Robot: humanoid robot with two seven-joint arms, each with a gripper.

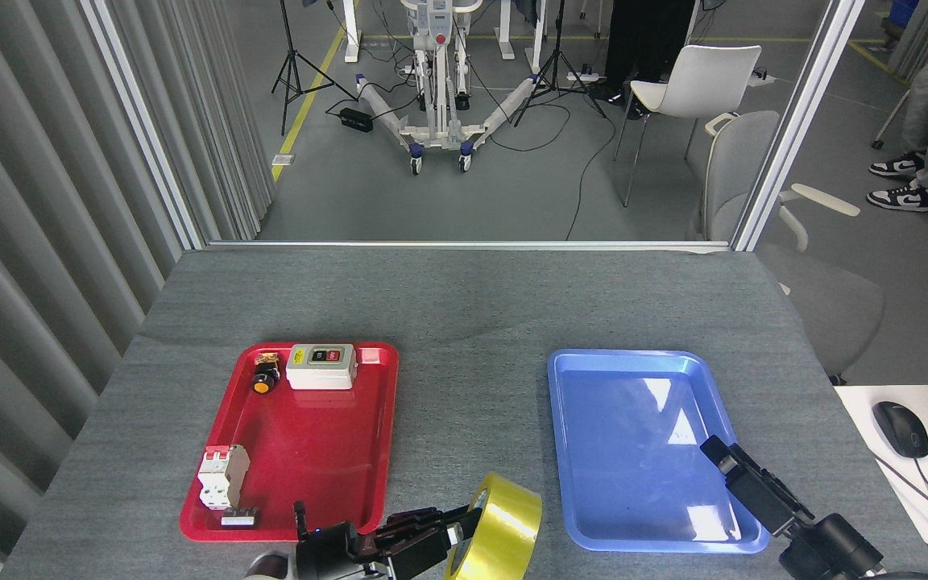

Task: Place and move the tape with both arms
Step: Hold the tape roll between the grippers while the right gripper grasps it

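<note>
The tape [504, 524], a glossy yellow roll standing on edge and tilted, hangs over the grey table between the two trays, close to the front edge. My left gripper [464, 525] comes in from the bottom edge. Its black fingers [420, 532] reach into the roll's core and are shut on it. My right gripper [726, 463] sits over the front right corner of the blue tray [633, 419]. It shows as a dark bar seen edge-on, so how its fingers stand is not visible. The blue tray holds nothing.
The red tray [311, 451] on the left holds a white switch box [321, 366], a black and yellow push button [264, 379], a white circuit breaker [222, 477] and a small grey part [238, 519]. A mouse [901, 428] lies on a white desk to the right.
</note>
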